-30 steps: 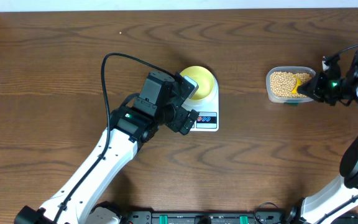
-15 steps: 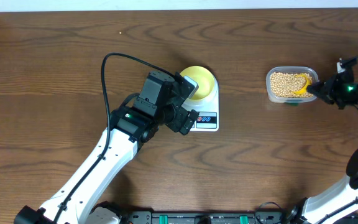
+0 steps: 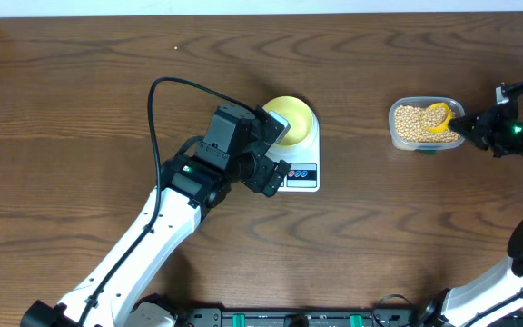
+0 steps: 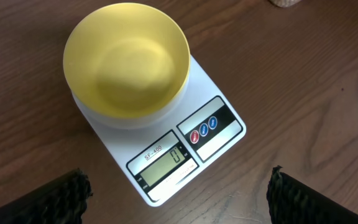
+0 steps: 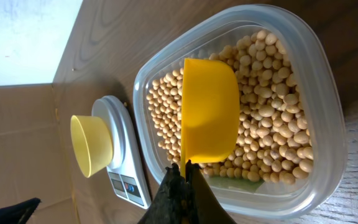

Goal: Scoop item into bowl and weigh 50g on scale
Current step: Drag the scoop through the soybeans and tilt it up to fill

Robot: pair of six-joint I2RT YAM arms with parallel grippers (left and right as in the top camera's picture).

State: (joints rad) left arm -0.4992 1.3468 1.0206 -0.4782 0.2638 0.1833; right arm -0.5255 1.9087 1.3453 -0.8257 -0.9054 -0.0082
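Note:
The bowl (image 4: 126, 59) is pale yellow, holds nothing and stands on the white scale (image 4: 219, 140), whose display reads 0. Just in front of the scale's display edge, my left gripper (image 4: 176, 190) hovers open with nothing between its fingers. In the overhead view the left gripper (image 3: 278, 151) is at the left side of the scale (image 3: 301, 174) and bowl (image 3: 292, 116). Tan beans (image 5: 263, 127) fill a clear tub (image 5: 328, 124) at the right. My right gripper (image 5: 184, 173) is shut on the handle of a yellow scoop (image 5: 210, 106), whose cup lies among the beans.
In the overhead view the clear tub (image 3: 398, 136) sits about a hand's width right of the scale, with the right gripper (image 3: 467, 129) at its right side. The left arm's black cable (image 3: 157, 100) loops over the table. A white strip (image 3: 261, 5) borders the far table edge.
My right wrist has drawn back to the right and turned, and the scoop's cup has shifted toward the far side of the tub. The left arm has stayed still.

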